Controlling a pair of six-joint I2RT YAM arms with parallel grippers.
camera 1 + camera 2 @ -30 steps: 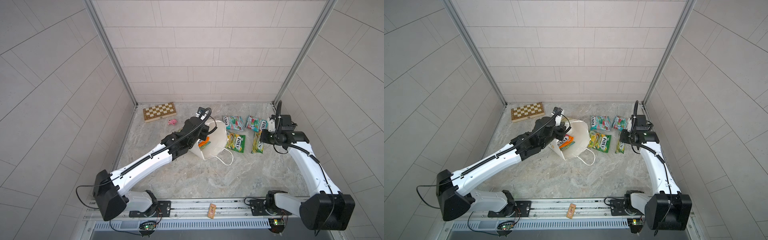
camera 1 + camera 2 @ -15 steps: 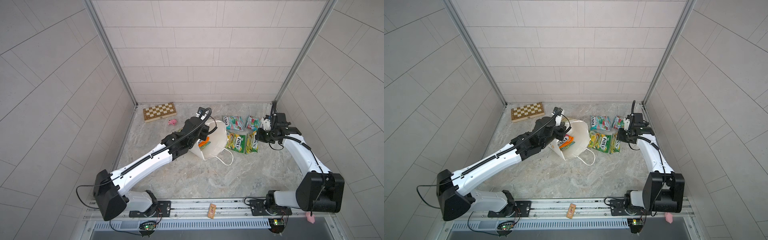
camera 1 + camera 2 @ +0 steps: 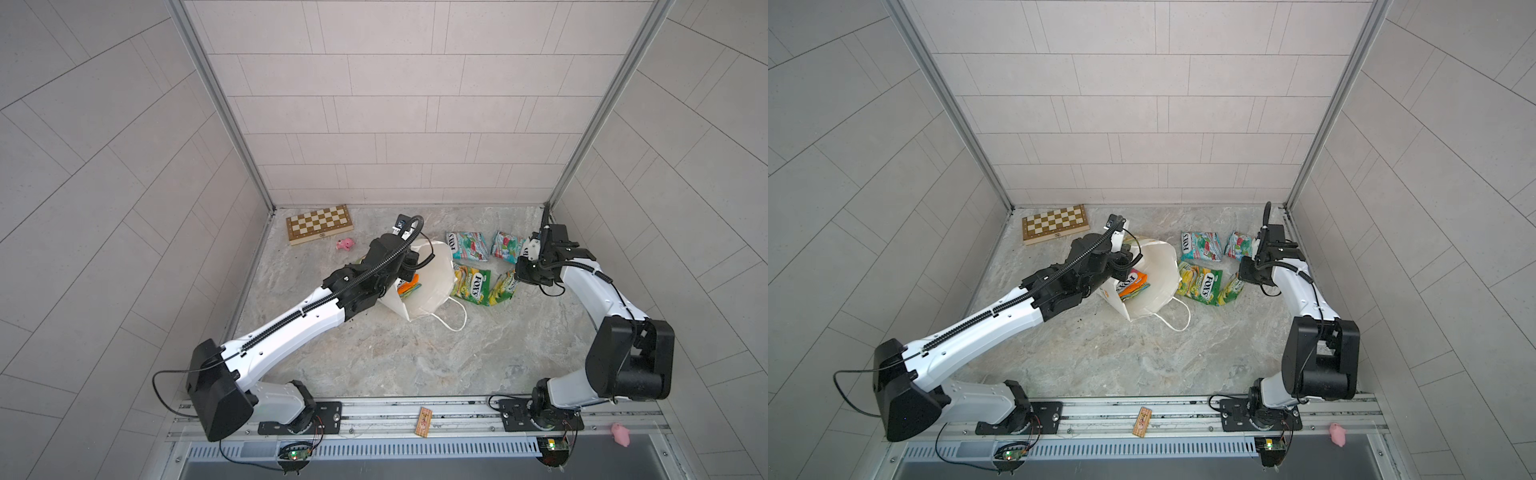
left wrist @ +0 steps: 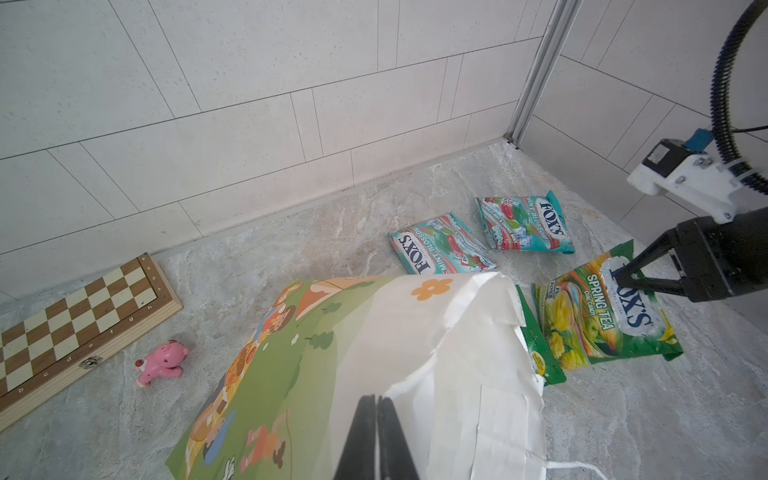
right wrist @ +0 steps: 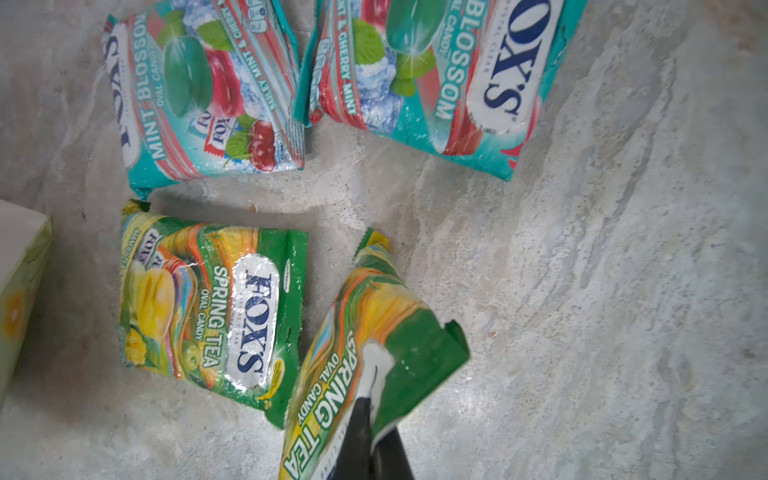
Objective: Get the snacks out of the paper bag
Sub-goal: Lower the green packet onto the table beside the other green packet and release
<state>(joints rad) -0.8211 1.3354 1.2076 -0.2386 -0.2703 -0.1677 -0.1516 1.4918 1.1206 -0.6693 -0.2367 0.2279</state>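
Pinching the rim of the tall white paper bag (image 4: 415,332) with the left gripper (image 4: 376,405); flat orange shiny packet (image 3: 1136,277) inside. Pinching a flat green-yellow shiny packet (image 5: 374,316) with the right gripper (image 5: 368,401), right of the bag. Lay down softly beside the matching green packet (image 5: 208,299), then let go.

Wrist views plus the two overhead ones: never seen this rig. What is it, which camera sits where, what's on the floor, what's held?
Two robot arms stand on a front rail, each ending in a two-finger end effector. Both top views come from one overhead stereo camera, and each wrist view rides on its own arm. On the marble surface lie a paper bag, two teal packets, one green-yellow packet, a chessboard box and a pink toy. An orange packet shows inside the bag. The left end effector is shut on the bag's wall. The right end effector is shut on a second green-yellow packet.
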